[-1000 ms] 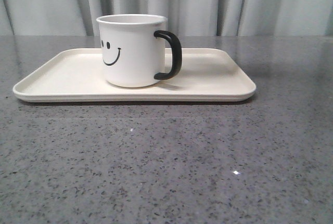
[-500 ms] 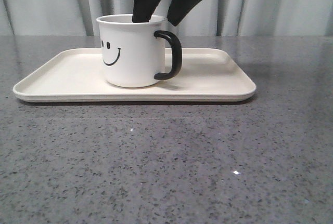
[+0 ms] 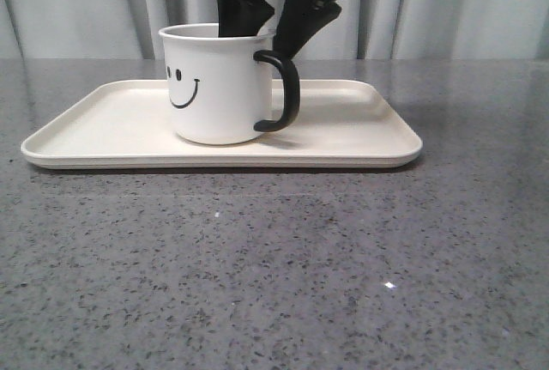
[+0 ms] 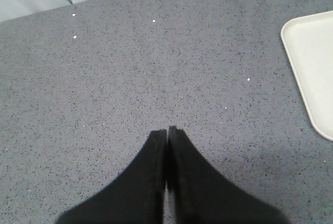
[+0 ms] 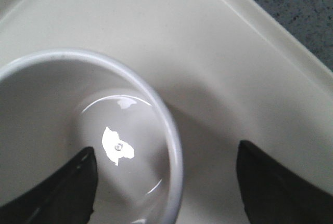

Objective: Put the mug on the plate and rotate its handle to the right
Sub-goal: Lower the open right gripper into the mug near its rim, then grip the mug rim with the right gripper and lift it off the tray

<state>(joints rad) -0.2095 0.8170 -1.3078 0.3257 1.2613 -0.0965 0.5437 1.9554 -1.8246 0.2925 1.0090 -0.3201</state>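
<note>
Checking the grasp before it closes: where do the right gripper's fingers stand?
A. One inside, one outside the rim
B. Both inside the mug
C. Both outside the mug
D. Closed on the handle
A: in the right wrist view the mug rim runs between the open right gripper fingers.

Grey speckled stone tabletop (image 3: 274,275), pale pleated curtain (image 3: 480,5) behind, soft light

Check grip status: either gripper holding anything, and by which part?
Nothing held. Right gripper is open, straddling the mug wall, one finger inside, one outside by the handle, not closed on it. Left gripper is shut on nothing, above the table.
</note>
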